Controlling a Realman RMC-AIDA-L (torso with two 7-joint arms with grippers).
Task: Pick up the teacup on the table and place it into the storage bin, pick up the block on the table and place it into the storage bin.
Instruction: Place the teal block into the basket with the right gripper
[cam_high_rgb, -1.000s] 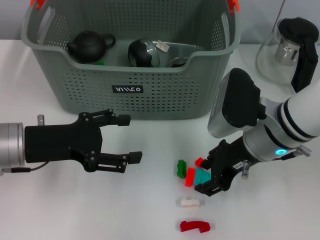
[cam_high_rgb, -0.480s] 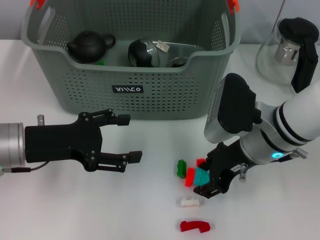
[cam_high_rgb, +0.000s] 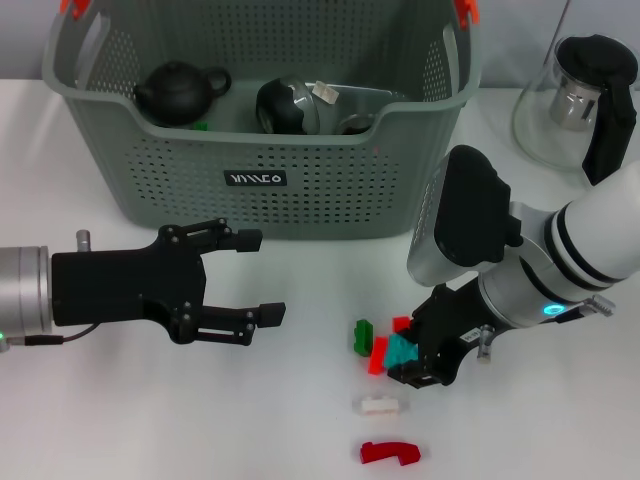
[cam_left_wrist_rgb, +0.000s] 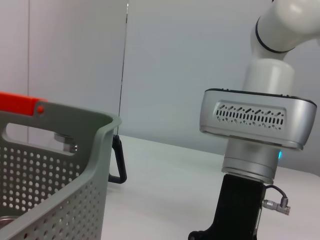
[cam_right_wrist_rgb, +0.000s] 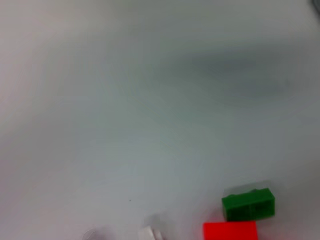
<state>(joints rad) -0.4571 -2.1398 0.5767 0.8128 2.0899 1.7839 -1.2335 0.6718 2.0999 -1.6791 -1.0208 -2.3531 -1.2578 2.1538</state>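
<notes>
The grey perforated storage bin (cam_high_rgb: 300, 190) stands at the back, with its rim (cam_left_wrist_rgb: 75, 165) also in the left wrist view. Inside it lie a glossy black teacup (cam_high_rgb: 288, 105) and a black teapot (cam_high_rgb: 180, 92). Several small blocks lie in front of the bin to the right: a green block (cam_high_rgb: 362, 335), a red block (cam_high_rgb: 380, 353), a teal block (cam_high_rgb: 403, 350), a white block (cam_high_rgb: 380, 405) and a curved red piece (cam_high_rgb: 390, 452). My right gripper (cam_high_rgb: 415, 350) is down at the teal block. The right wrist view shows the green block (cam_right_wrist_rgb: 248, 204) and the red block (cam_right_wrist_rgb: 230, 231). My left gripper (cam_high_rgb: 258, 278) hovers open and empty in front of the bin.
A glass pot (cam_high_rgb: 580, 100) with a black handle stands at the back right of the white table. The bin's orange handle clip (cam_left_wrist_rgb: 20, 102) shows in the left wrist view, as does my right arm (cam_left_wrist_rgb: 255, 125).
My right gripper has closed further at the cluster of blocks. The left arm has not moved.
</notes>
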